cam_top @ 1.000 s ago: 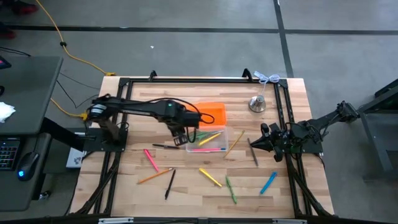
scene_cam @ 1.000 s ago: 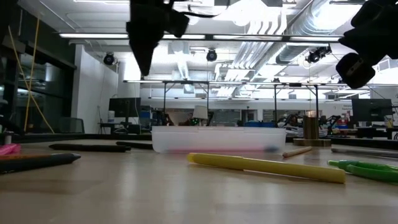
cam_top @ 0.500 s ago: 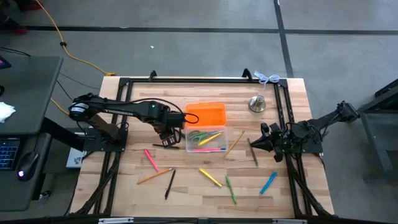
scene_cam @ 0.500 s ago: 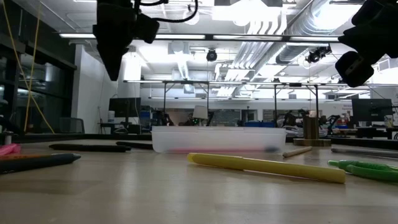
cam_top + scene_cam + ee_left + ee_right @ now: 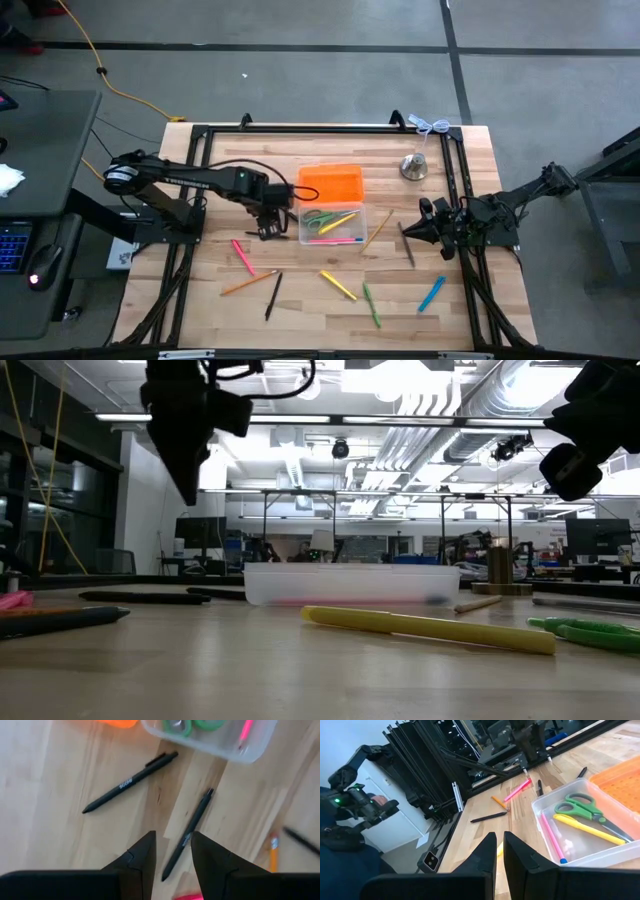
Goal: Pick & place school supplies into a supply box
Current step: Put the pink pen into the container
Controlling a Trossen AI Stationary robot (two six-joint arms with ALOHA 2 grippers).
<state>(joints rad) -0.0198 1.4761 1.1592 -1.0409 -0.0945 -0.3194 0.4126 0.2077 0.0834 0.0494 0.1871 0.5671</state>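
My left gripper has swung off the supply box and now hangs empty, jaws parted, above a black pen beside it. That pen looks like my next pick; my right gripper waits clenched, well apart from the box.

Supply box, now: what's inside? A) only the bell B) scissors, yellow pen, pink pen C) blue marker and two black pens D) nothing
B: the right wrist view shows the green-handled scissors, a yellow pen and a pink pen lying in the clear supply box.
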